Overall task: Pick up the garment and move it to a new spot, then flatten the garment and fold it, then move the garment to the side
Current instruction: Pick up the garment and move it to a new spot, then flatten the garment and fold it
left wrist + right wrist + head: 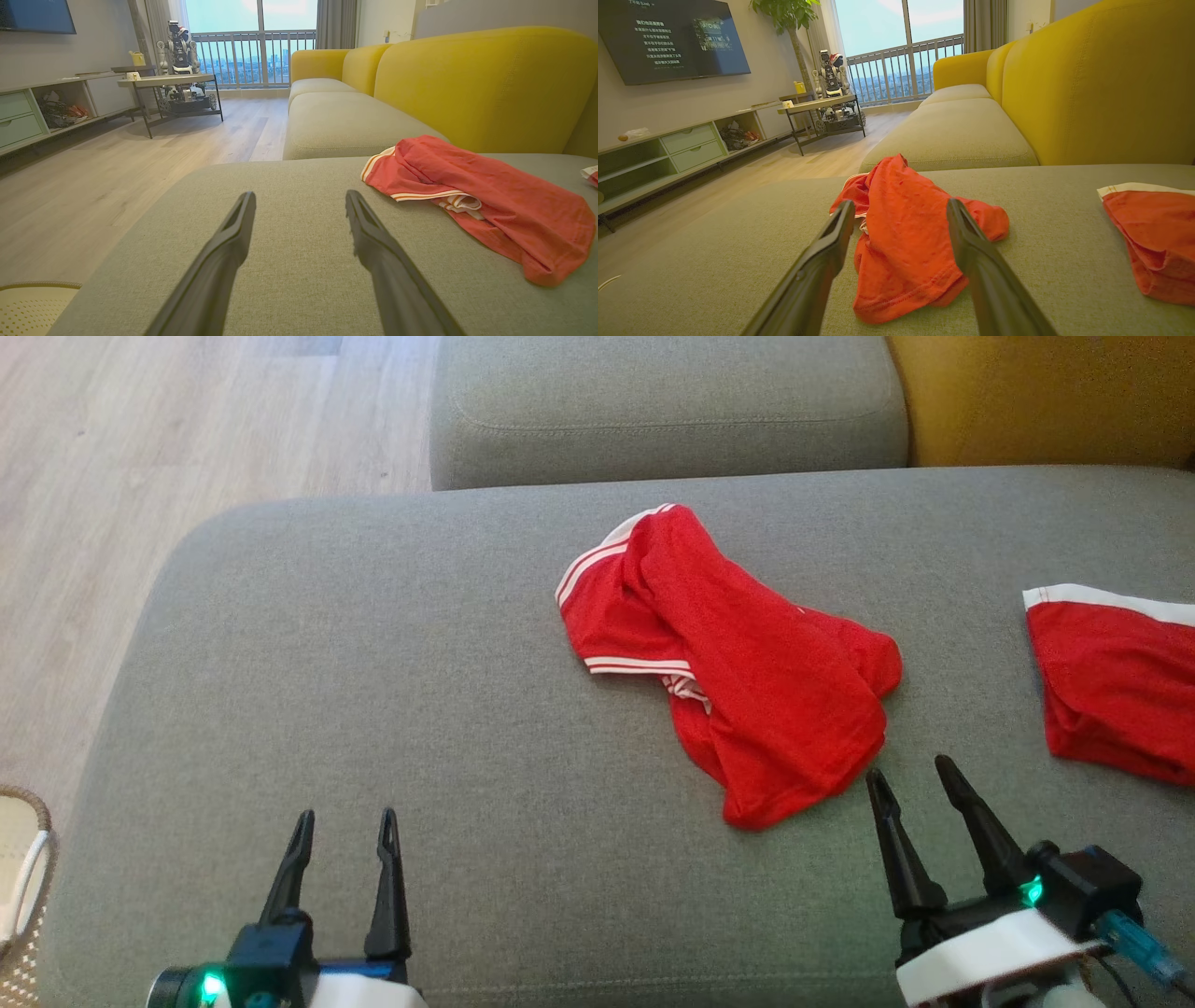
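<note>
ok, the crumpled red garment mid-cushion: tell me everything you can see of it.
The red garment is thin, knit-looking fabric with white stripe trim along its far-left edges. It lies crumpled and folded over itself, not flat, in the middle of the grey sofa cushion, resting on that alone. The open right end effector sits just short of its near hem, not touching it.

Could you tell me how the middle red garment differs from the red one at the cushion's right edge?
The middle garment has thin white stripes; the right-edge garment one broad white band. The middle garment lies ahead of the right pincer; the right-edge garment off to its side. Both are red, on the grey cushion.
</note>
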### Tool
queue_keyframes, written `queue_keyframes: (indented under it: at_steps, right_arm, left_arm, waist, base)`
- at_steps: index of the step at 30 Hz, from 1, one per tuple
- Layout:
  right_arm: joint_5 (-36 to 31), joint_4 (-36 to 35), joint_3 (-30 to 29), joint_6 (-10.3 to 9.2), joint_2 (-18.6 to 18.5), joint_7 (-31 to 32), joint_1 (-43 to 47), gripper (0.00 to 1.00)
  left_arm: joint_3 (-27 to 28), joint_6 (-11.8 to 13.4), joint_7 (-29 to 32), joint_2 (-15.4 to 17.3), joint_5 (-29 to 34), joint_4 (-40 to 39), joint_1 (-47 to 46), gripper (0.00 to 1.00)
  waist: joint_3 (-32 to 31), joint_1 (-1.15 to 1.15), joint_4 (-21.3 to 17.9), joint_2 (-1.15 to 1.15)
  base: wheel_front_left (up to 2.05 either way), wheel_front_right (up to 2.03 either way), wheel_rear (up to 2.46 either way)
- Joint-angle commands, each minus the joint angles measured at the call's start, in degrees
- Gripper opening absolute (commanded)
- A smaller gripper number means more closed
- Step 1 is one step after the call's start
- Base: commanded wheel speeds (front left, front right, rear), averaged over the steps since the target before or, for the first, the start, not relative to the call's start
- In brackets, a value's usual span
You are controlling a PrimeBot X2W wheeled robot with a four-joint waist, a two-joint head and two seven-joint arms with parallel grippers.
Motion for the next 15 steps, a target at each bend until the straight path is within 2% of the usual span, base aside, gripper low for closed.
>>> queue_keyframes:
  at_steps: [1, 15]
  right_arm:
    - [0.3, -1.6, 1.5, -0.02, -0.2, -0.4, -1.8, 1.0]
    - [0.0, -1.0, 1.7, -0.02, -0.2, -0.4, -1.3, 1.0]
  left_arm:
    - [2.2, 0.1, -0.3, -0.4, 0.6, -1.6, -2.3, 1.0]
    - [1.7, -0.2, -0.3, -0.4, 0.8, -1.1, -2.5, 1.0]
  waist:
    - [0.0, 0.0, -0.1, 0.0]
    - [0.3, 0.0, 0.3, 0.0]
  base:
    - [0.0, 0.0, 0.0]
    - [0.0, 0.0, 0.0]
